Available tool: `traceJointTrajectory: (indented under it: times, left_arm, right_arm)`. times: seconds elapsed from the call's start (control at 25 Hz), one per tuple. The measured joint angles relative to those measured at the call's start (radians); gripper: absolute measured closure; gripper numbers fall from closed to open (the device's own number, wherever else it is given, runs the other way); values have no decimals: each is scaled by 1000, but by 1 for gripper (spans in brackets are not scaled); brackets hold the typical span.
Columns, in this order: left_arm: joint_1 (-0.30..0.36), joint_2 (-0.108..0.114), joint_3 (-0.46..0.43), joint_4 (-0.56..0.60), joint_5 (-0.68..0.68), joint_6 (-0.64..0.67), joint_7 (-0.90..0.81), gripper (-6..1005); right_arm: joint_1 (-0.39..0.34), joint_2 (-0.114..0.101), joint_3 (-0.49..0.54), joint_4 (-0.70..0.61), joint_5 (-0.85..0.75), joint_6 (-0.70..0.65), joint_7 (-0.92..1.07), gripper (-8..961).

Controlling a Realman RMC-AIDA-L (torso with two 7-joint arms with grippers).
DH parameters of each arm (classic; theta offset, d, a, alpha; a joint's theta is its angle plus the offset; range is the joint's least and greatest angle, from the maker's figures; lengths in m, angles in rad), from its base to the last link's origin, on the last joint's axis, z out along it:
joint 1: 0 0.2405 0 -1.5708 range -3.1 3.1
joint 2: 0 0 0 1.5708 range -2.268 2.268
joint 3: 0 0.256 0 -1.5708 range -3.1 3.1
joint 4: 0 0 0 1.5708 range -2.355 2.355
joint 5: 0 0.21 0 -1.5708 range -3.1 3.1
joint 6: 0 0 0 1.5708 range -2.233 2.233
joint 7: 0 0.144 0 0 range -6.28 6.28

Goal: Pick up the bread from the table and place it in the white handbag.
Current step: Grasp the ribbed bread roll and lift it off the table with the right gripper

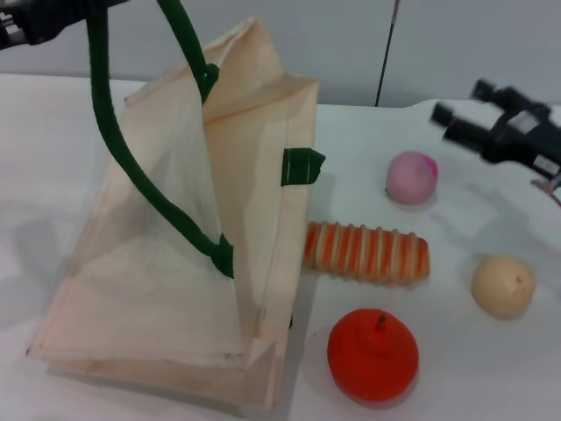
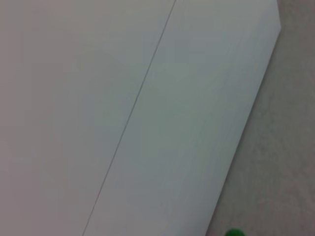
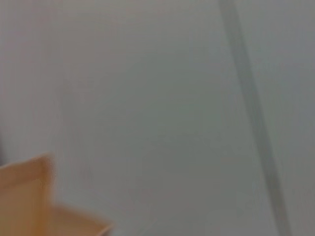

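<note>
The bread (image 1: 368,253), an orange and cream ridged loaf, lies flat on the white table (image 1: 491,368), with one end touching the side of the white handbag (image 1: 175,263). The cream bag stands tilted with its mouth held up by a dark green rope handle (image 1: 114,140). My left gripper (image 1: 39,22) is at the top left, above the bag, shut on that handle. A bit of green handle (image 2: 235,232) shows in the left wrist view. My right gripper (image 1: 460,103) is open and empty, above the table to the back right of the bread. A bag corner (image 3: 29,196) shows in the right wrist view.
A round orange-red fruit (image 1: 373,354) sits just in front of the bread. A beige ball (image 1: 503,285) lies to the bread's right. A pink ball (image 1: 412,177) lies behind it, near my right gripper.
</note>
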State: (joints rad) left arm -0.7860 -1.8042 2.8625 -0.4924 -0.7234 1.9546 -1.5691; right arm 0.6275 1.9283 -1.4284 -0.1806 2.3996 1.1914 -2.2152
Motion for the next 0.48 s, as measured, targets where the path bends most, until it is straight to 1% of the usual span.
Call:
traceJointTrajectory:
  times: [0.08, 0.12, 0.16, 0.2, 0.28, 0.32, 0.48]
  left_arm:
    - [1, -1, 0, -1, 1, -2, 0, 876]
    - [3, -2, 0, -1, 1, -5, 0, 876]
    - [3, -2, 0, -1, 1, -6, 0, 876]
    - [3, -2, 0, -1, 1, -6, 0, 875]
    - [3, -3, 0, -1, 1, -7, 0, 875]
    - [3, -3, 0, -1, 1, -7, 0, 875]
    - [3, -4, 0, 0, 1, -8, 0, 875]
  right_arm:
    - [3, -19, -1, -31, -105, 33, 32, 62]
    - [6, -30, -1, -72, -216, 57, 70, 62]
    - [8, -33, -1, -95, -268, 64, 90, 62]
    - [8, -33, -1, -95, -268, 64, 90, 62]
    - [12, -32, 3, -154, -392, 72, 137, 62]
    - [17, -28, 4, -181, -456, 71, 162, 63]
    - [58, -6, 9, -218, -611, 49, 221, 63]
